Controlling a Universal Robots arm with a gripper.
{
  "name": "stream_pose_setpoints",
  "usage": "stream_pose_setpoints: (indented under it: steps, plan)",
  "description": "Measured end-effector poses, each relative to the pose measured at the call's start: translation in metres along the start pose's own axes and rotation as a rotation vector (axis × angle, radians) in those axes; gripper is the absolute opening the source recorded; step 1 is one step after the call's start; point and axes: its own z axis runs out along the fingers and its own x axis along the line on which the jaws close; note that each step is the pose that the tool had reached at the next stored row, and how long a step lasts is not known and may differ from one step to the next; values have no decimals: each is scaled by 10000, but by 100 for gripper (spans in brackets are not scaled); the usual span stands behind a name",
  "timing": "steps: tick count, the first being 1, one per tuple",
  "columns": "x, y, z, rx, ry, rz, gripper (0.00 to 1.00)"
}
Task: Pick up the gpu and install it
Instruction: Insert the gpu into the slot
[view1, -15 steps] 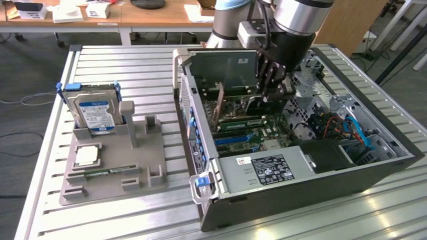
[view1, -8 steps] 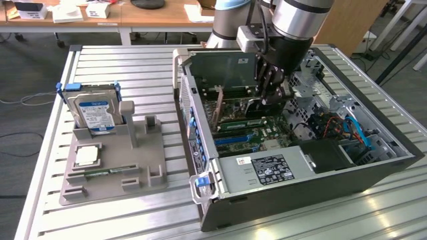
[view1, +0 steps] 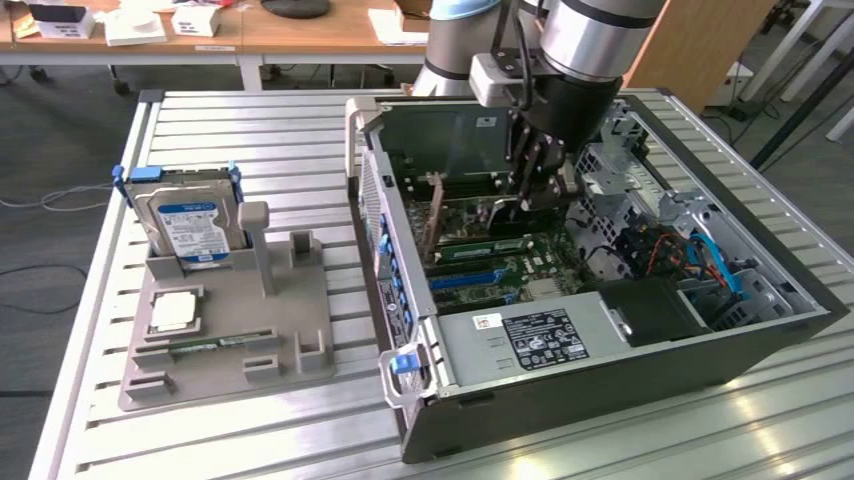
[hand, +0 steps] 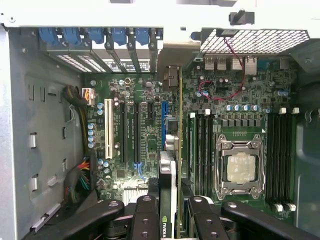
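The gripper (hand: 174, 210) is down inside the open computer case (view1: 747, 345), its black fingers (hand: 148, 212) drawn partway together and clamped on the gpu (hand: 172, 175), one pair on each face of the card. The gpu stands on edge in the case, straight over the motherboard (hand: 145, 100), with a green logo on it showing between the fingers. Its metal bracket end (hand: 172, 55) reaches to the case's rear wall, in line with the row of blue retention clips (hand: 100, 36) there. Whether the card's lower edge is seated in a slot cannot be told.

Deeper in the case, to one side of the card, lie long black expansion slots and a white slot (hand: 108, 127); to the other side lie memory slots and the open CPU socket (hand: 240, 167).

In the exterior view the arm (view1: 587, 40) comes down into the case from above. Outside the case, towards the exterior view's left, a grey fixture (view1: 287, 350) sits on the slatted table (view1: 240, 130) holding an upright hard drive (view1: 187, 225), a processor chip (view1: 174, 312) and a slim green memory stick (view1: 200, 346).
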Motion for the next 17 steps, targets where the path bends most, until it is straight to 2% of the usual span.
stream_pose_setpoints:
  steps: [14,17]
  plan:
    - [5,3,171,-1,4,1,27]
    - [6,3,179,-2,6,2,27]
